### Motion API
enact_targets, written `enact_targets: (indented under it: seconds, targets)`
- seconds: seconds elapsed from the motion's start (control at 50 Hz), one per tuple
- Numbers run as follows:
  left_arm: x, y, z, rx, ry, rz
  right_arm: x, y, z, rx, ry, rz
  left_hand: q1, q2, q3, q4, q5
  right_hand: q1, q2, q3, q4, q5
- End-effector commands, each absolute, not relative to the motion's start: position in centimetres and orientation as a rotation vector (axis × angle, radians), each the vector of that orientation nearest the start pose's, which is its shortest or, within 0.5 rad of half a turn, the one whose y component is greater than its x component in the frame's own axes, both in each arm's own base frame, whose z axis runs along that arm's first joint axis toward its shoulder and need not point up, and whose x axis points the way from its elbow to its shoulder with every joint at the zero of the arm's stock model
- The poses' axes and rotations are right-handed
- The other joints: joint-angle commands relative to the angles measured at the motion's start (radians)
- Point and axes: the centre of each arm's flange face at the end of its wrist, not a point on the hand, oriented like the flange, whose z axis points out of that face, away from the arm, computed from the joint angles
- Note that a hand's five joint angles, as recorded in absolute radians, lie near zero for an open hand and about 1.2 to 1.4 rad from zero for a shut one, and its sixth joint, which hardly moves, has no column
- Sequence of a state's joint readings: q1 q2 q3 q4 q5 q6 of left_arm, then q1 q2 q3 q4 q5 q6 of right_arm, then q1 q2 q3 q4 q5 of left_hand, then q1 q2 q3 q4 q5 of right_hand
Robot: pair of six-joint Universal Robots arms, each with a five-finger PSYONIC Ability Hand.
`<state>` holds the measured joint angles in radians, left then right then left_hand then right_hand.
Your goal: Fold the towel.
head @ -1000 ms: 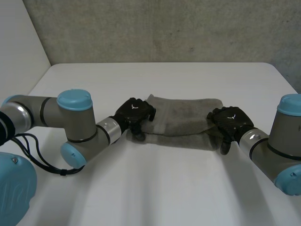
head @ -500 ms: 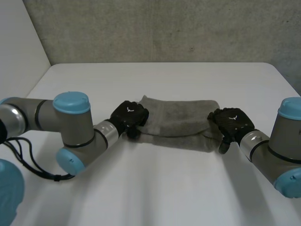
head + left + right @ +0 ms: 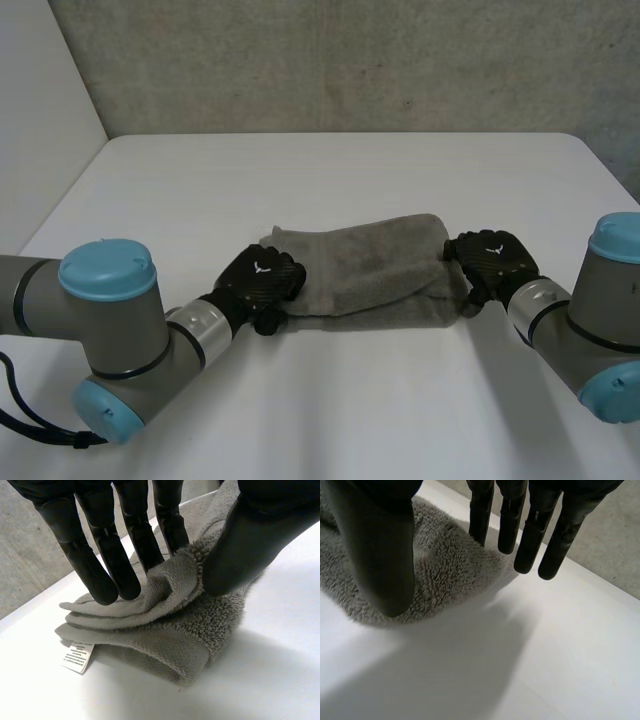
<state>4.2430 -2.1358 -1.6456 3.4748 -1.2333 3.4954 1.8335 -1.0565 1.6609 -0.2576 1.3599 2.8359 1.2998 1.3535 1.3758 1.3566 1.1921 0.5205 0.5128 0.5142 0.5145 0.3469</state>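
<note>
Bearing towel (image 3: 370, 262): white table (image 3: 350, 400), grey wall (image 3: 350, 60)

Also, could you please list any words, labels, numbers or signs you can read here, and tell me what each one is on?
White tag at the towel corner: several lines of print, too small to read.
Back of the left hand: a small white mark, a symbol with no letters.
Back of the right hand: the same white mark, no letters.
No words or numbers can be read anywhere.

Head view behind, looking down on table (image 3: 350, 180), wrist views low, close, all sharing towel (image 3: 370, 265)
</note>
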Motion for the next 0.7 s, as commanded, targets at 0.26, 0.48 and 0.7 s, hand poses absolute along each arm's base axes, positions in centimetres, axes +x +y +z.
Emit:
enact_targets:
  seconds: [0.26,0.48,0.7]
  targets:
    - [-29.9,-24.7,12.0,1.414,2.466,-1.996,23.5,-30.2,11.9,-0.799,2.313,-1.695,0.065,0.011,-0.011,0.008,-0.002,0.438,0.446,0.444,0.444,0.437]
    - [-28.9,-24.2,12.5,1.380,2.481,-1.983,23.4,-30.6,13.9,-0.833,2.278,-1.769,-0.391,-0.445,-0.467,-0.448,-0.458,0.876,0.883,0.882,0.882,0.875]
    - [-27.3,-25.6,19.5,1.147,2.372,-2.280,26.9,-30.4,20.1,-1.221,2.104,-1.935,-0.722,-0.776,-0.798,-0.779,-0.789,0.876,0.883,0.882,0.882,0.875]
